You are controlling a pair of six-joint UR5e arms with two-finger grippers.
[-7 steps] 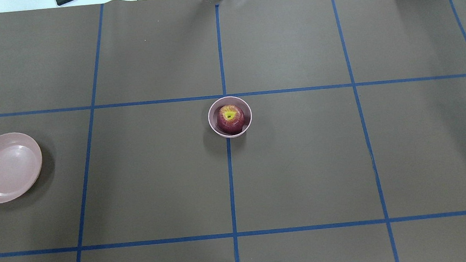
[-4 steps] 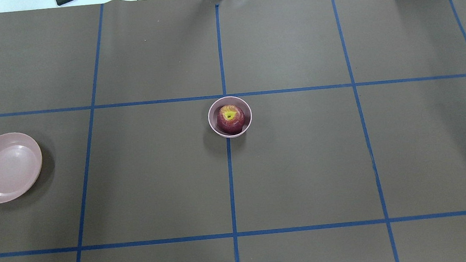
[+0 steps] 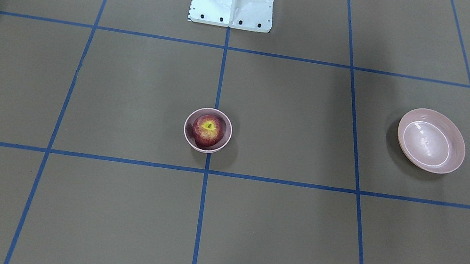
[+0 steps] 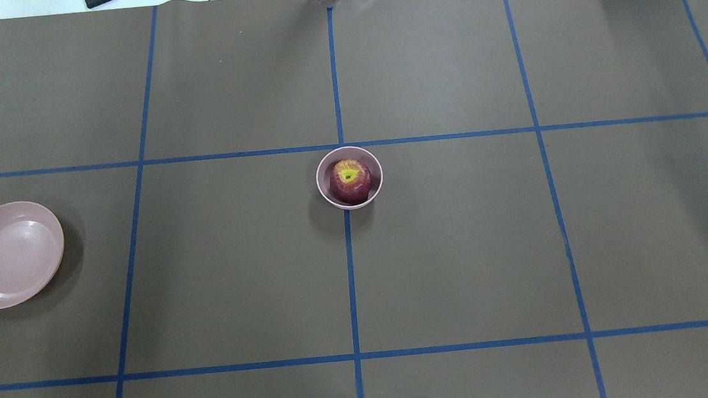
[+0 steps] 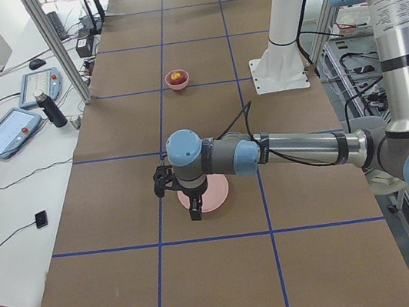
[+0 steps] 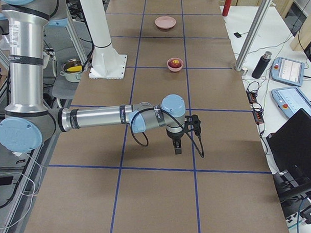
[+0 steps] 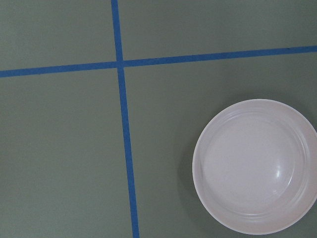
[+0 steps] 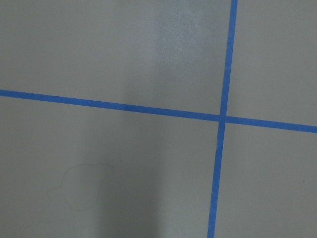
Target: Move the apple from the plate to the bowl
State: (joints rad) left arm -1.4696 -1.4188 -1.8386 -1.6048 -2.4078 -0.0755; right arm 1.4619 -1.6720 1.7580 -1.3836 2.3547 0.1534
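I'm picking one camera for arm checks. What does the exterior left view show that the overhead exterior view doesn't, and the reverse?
Only exterior left: the left arm stretched over the table, the left gripper hanging above the plate and hiding part of it; open or shut cannot be told. Also a dark bottle and a tablet on the side bench. Only overhead exterior: the whole plate, uncovered and empty, with no arm in sight. Both: the apple sitting in the bowl, far from the plate.
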